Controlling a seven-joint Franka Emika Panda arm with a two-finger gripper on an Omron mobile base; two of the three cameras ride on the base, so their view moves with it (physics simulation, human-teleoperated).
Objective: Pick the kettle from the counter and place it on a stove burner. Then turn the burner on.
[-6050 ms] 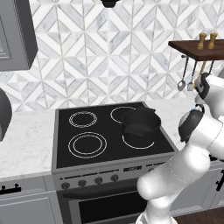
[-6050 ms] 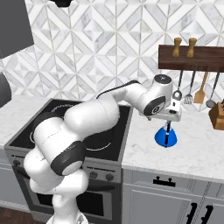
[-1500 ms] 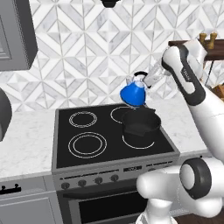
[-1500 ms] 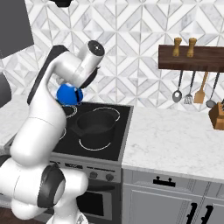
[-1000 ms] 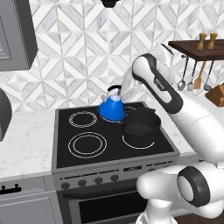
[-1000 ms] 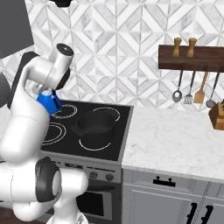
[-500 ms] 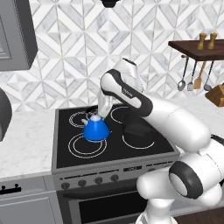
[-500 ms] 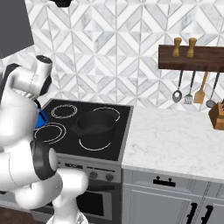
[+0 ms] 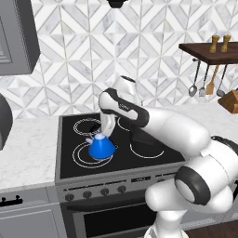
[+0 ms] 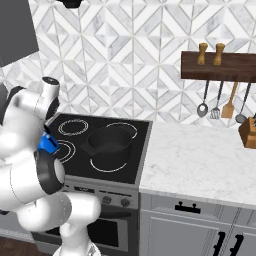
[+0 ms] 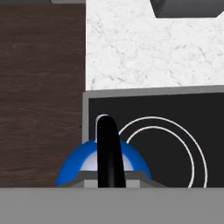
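The blue kettle [image 9: 101, 148] hangs by its dark top handle from my gripper [image 9: 99, 135], which is shut on that handle. It is over the front-left stove burner [image 9: 79, 156], low, and I cannot tell whether its base touches the glass. In the hand view the kettle [image 11: 74, 164] sits right below the camera, its handle [image 11: 108, 144] running up the middle, with the burner's white rings [image 11: 192, 144] beside it. From the right base view my arm hides all but a blue sliver of the kettle [image 10: 48, 144]. The white counter [image 9: 28, 153] flanks the stove [image 9: 65, 162].
A black pot [image 10: 109, 141] stands on the front-right burner, close to my forearm. A row of knobs [image 9: 95, 192] lines the range front. The counter [image 10: 200, 155] runs on to the right, under a wooden shelf with hanging utensils [image 10: 215, 107]. A knife block [image 10: 248, 131] stands at far right.
The arm has swung the kettle from the counter right of the stove leftward, forward and down to the front-left burner. The gripper has stayed shut on the handle.
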